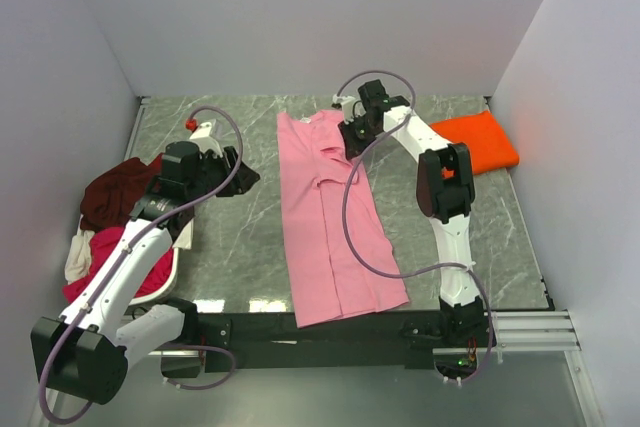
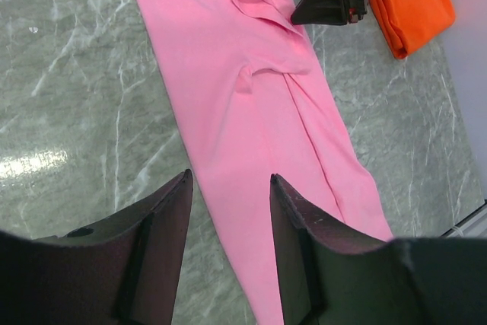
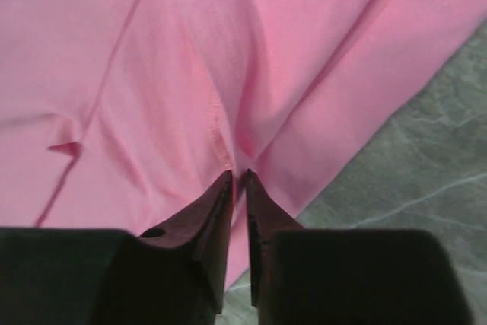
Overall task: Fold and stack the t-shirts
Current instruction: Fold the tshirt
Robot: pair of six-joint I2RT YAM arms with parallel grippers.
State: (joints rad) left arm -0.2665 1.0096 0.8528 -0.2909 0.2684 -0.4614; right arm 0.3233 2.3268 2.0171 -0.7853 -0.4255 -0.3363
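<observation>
Top external view showed a grey marbled tabletop (image 1: 230, 247) with a pink shirt (image 1: 325, 237) laid down its middle as a long narrow strip. The strip ran from near the far edge to the near edge, its sides folded inward.

At the left edge, a maroon shirt (image 1: 110, 192), a magenta-red shirt (image 1: 105, 247) and a cream shirt (image 1: 78, 252) lay crumpled together in a loose heap. An orange shirt (image 1: 480, 142) lay folded in the far right corner, well apart from the pink strip.

The right gripper (image 3: 237, 176) stood over the strip's right side near the far edge. Its jaws were pressed almost together, pinching a raised ridge of the pink cloth.

The left gripper (image 2: 230, 176) hung between the heap and the pink shirt. Its jaws were spread and held nothing.
</observation>
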